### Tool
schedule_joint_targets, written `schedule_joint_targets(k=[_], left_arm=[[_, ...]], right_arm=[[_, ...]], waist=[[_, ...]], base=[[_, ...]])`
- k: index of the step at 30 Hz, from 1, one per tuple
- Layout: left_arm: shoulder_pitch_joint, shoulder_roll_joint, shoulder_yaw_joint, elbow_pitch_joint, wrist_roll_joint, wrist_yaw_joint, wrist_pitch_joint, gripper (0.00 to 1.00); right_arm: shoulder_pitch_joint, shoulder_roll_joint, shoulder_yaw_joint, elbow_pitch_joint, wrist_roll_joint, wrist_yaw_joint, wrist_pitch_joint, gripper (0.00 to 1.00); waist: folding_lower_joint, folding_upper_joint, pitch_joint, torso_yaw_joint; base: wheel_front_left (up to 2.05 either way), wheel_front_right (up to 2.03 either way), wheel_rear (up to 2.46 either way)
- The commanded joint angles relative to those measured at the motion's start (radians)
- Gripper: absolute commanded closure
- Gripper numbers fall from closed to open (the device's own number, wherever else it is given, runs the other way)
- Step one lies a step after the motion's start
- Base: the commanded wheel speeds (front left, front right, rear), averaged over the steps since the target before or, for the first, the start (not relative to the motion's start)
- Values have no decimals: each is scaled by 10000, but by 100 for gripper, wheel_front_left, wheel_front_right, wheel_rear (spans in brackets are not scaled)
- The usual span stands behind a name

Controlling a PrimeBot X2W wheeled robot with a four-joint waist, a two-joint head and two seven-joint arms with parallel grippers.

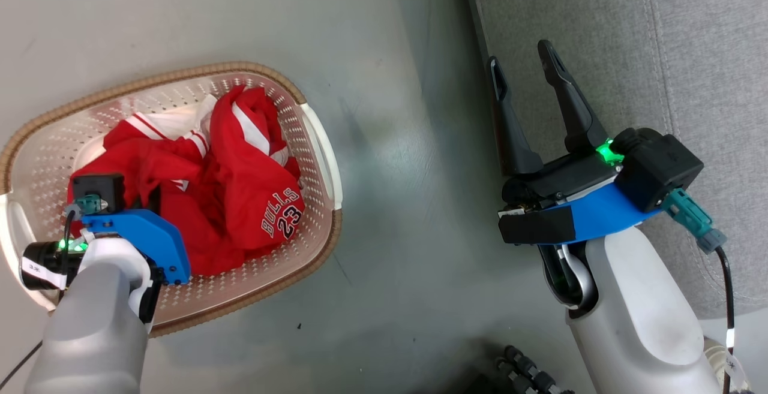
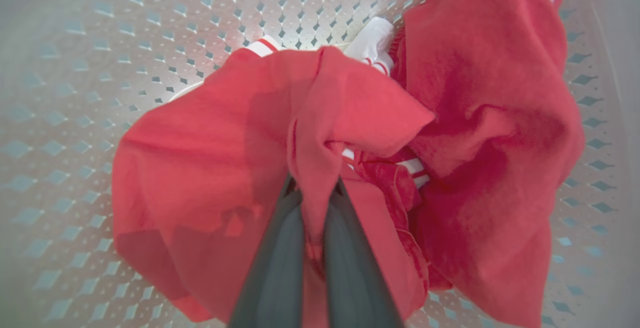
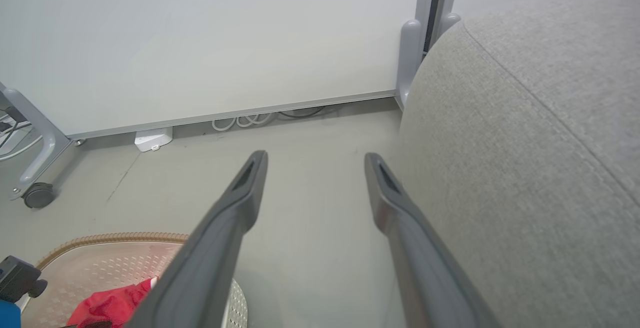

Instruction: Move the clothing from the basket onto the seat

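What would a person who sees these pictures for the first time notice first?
The bright red clothing heaped in the cream basket on the grey floor, at the head view's left, draws the eye first, with white "BULLS 23" lettering on one piece. The left tool is shut on a fold of it, while the right tool hangs open by the light-grey seat.

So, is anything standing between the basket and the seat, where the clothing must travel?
Only the open right gripper, hovering beside the edge of the seat. Bare floor separates basket and seat; the left gripper is shut on the clothing.
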Motion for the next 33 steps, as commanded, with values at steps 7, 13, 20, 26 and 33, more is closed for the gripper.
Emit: schedule_joint_targets(k=[7, 13, 20, 26, 33], left_arm=[[165, -275, -149, 301, -155, -137, -310, 100], [520, -725, -430, 509, -231, -334, -729, 100], [1123, -1259, -1014, 477, -438, -482, -1069, 100], [1755, -1448, -2326, -260, -1043, -499, -1162, 100], [2152, -1446, -4329, -1919, -2568, -490, -816, 100]], right_arm=[[124, -15, 1, 304, -156, -7, -8, 0], [607, -16, 24, 805, -525, -7, -9, 0], [1406, -21, -152, 1361, -844, -7, 91, 0], [2239, -19, -333, 1489, -910, -7, 433, 0], [3262, -18, -407, 1381, -766, -7, 810, 0]], waist=[[0, 0, -1005, 287], [0, 0, -2651, 773], [0, 0, -4781, 1536], [0, 0, -6373, 2071], [0, 0, -7758, 2509]], base=[[0, 0, 0], [0, 0, 0], [0, 0, 0], [0, 0, 0], [0, 0, 0]])
